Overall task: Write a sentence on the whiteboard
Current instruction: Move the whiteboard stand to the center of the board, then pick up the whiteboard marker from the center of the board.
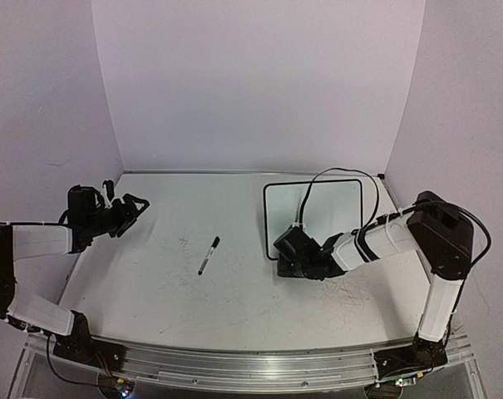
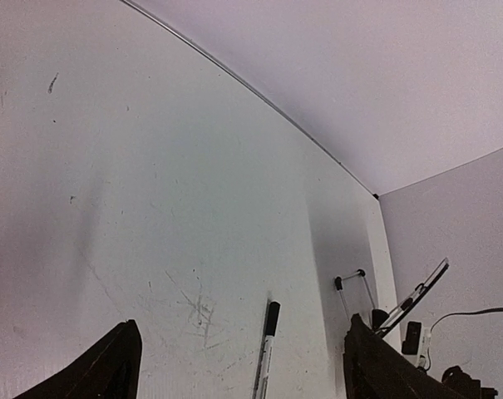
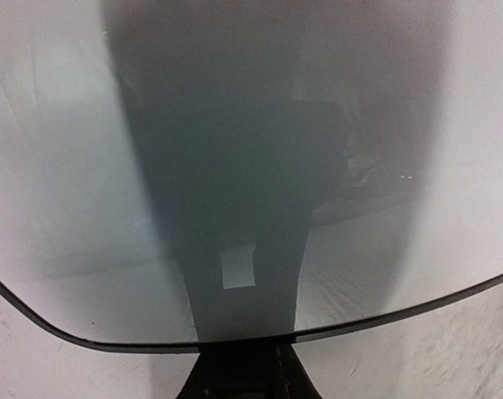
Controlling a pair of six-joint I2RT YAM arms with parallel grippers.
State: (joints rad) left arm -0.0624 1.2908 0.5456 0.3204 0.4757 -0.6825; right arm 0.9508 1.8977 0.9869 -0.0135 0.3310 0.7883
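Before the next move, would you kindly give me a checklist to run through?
1. Left gripper open: ok.
2. Marker lying free on the table: ok.
3. Marker held by either gripper: not ok.
4. Marker uncapped: not ok, it looks capped.
5. Right gripper shut on the whiteboard at its lower edge: ok.
6. Whiteboard face blank: ok.

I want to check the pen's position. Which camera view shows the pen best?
The top view: the whole pen is visible. The left wrist view cuts off its lower part. The right wrist view shows the whiteboard, no pen.
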